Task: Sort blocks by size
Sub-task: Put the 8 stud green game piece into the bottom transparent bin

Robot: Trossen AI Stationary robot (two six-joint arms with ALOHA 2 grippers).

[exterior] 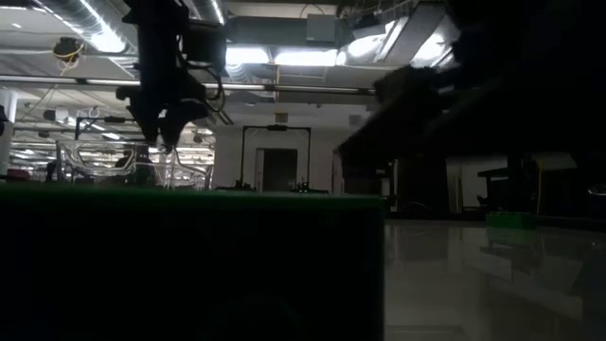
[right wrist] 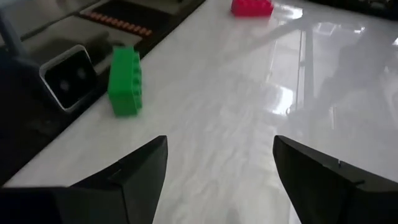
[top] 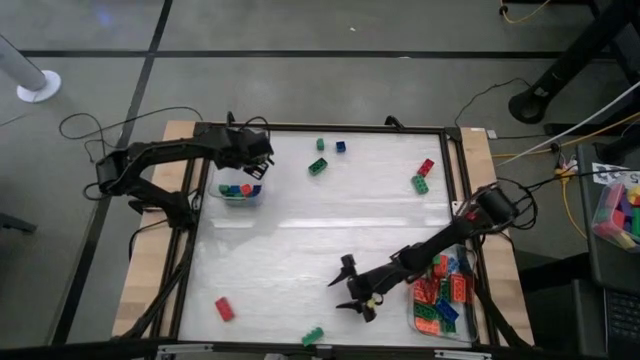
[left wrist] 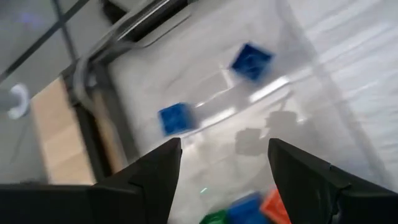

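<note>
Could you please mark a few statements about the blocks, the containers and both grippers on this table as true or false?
1. The left gripper is above the small clear container. True.
2. The right gripper grips a green block. False: its jaws are open and empty; the green block lies near the table's front edge.
3. A red block lies alone in the table's front left. True.
4. The right-hand tray is empty. False: it holds red, green and blue blocks.
</note>
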